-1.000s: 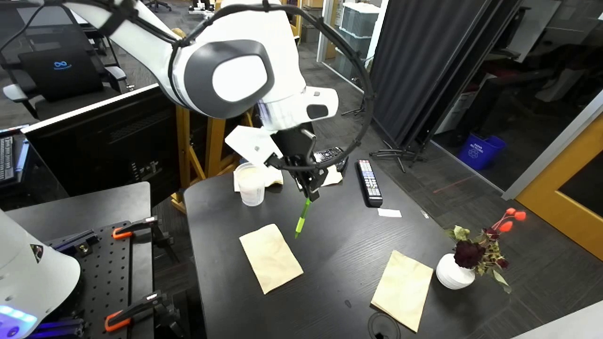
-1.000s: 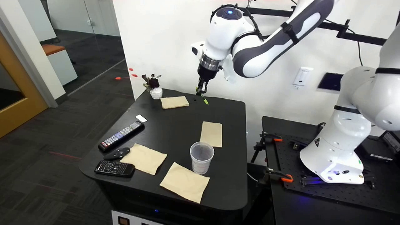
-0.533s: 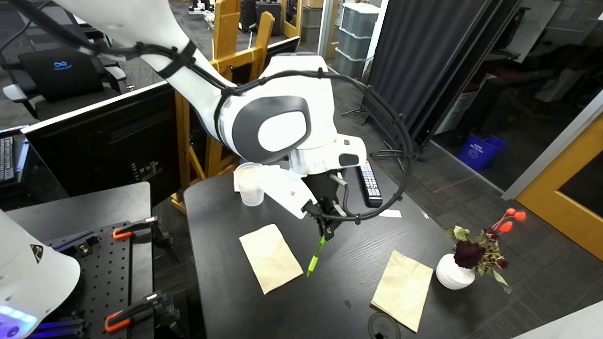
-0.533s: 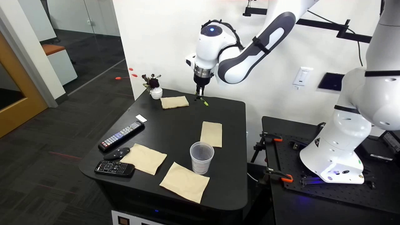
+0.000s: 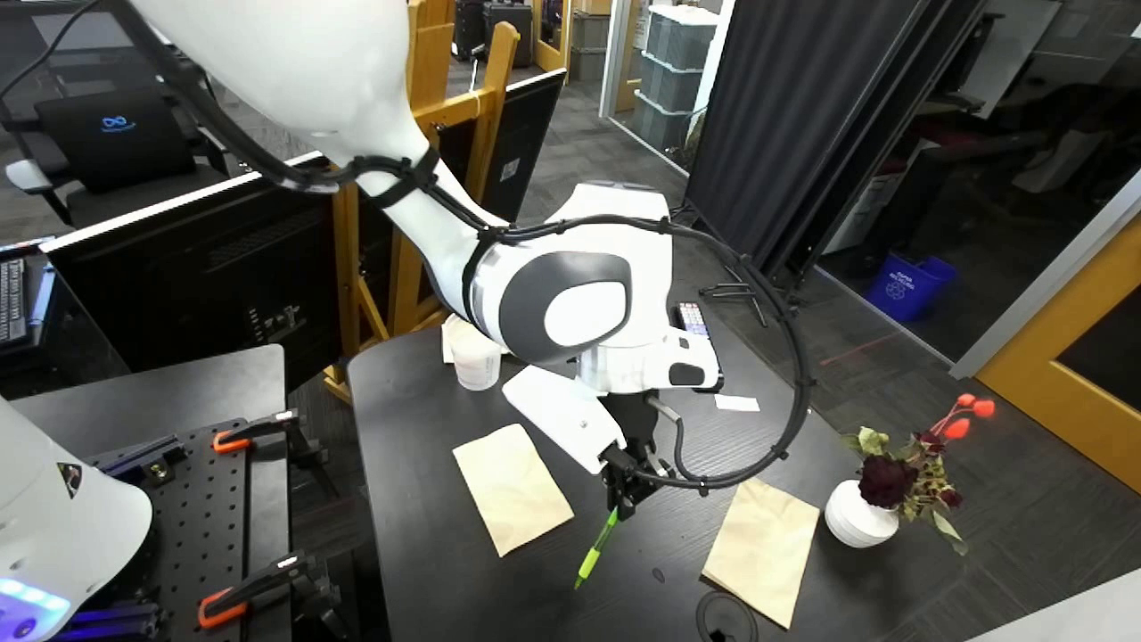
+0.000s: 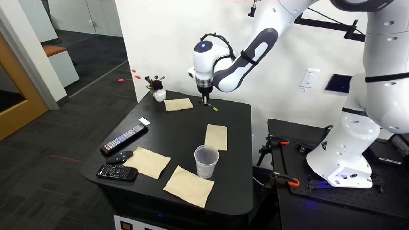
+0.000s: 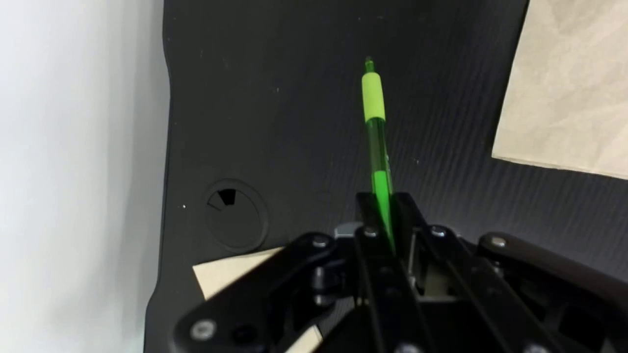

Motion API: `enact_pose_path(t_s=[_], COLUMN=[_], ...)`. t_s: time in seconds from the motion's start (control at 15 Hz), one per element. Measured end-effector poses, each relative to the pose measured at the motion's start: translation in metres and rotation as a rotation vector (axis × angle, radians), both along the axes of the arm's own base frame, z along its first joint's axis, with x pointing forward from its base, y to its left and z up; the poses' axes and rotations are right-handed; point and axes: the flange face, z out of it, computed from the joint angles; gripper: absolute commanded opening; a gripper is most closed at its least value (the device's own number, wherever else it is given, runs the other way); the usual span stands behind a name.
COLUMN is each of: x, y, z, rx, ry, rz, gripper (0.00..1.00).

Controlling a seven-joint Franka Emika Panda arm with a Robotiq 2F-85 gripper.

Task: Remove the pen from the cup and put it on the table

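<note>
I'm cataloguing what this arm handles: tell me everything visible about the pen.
The pen is slim, green and plastic-looking: a yellow-green grip near the tip, a dark translucent stretch, then brighter green up to the gripper, which pinches it. It slants tip down, clear of the cup, over the black table; contact there is unclear.

blue bin (image 5: pixel 911 292): "recycling", arrows sign (image 5: pixel 897 291); chair back (image 5: pixel 116 153): blue infinity-loop logo (image 5: pixel 115 121), lettering beneath illegible.

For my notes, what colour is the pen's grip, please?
The pen's grip is light yellow-green, seen best in the wrist view.
</note>
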Motion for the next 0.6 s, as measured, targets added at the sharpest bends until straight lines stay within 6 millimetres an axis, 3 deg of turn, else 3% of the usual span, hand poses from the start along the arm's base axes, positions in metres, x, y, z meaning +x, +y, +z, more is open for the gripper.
enact_pose_path(t_s=[0.53,0.6], x=[-0.003,-0.004], y=[-0.007,-0.007], z=[-0.047,-0.051], rx=[-0.019,-0.02], ry=[0.128,0.139], rz=[-0.022,-0.023], gripper=[0.03,0.38])
